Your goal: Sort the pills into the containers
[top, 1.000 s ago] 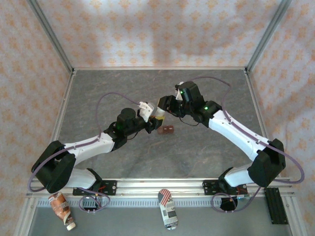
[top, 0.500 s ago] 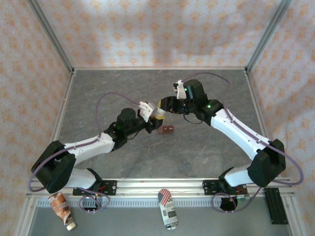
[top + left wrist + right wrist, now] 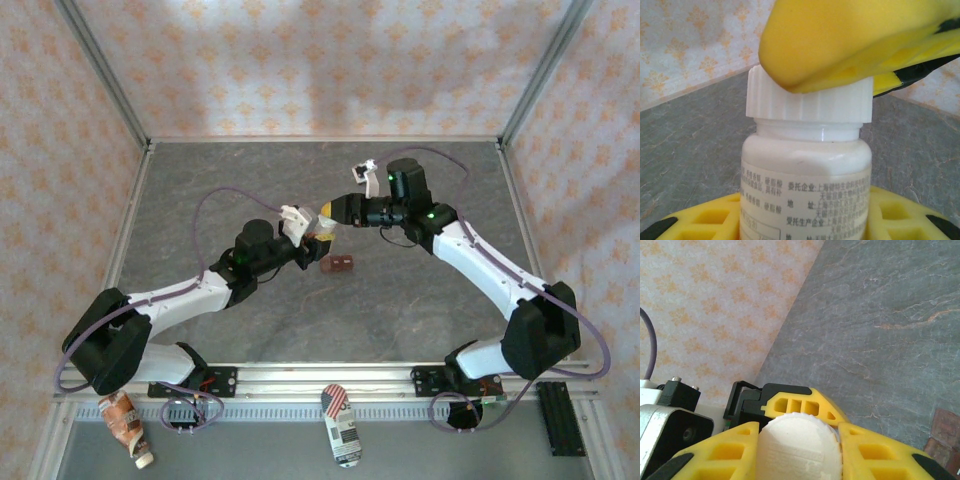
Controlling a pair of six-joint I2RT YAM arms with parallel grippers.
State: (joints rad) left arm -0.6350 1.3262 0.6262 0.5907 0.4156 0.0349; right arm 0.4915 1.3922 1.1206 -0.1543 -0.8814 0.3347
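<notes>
My left gripper is shut on a small white bottle and holds it upright above the table. Its yellow fingers flank the labelled body. My right gripper reaches in from the right and is shut on the bottle's ribbed white cap. In the right wrist view the cap sits between the yellow fingers of that gripper. The containers, a dark red-brown strip, lie on the table just below the bottle, and they also show at the corner. The pills are out of view.
The grey stone-patterned table is fenced by patterned walls and a metal frame. A brown tube and a flag-printed item lie on the ledge in front of the arm bases.
My right wrist has turned and stretched out flatter toward the bottle, and its jaws have closed on the cap. The left arm and the bottle have stayed put.
</notes>
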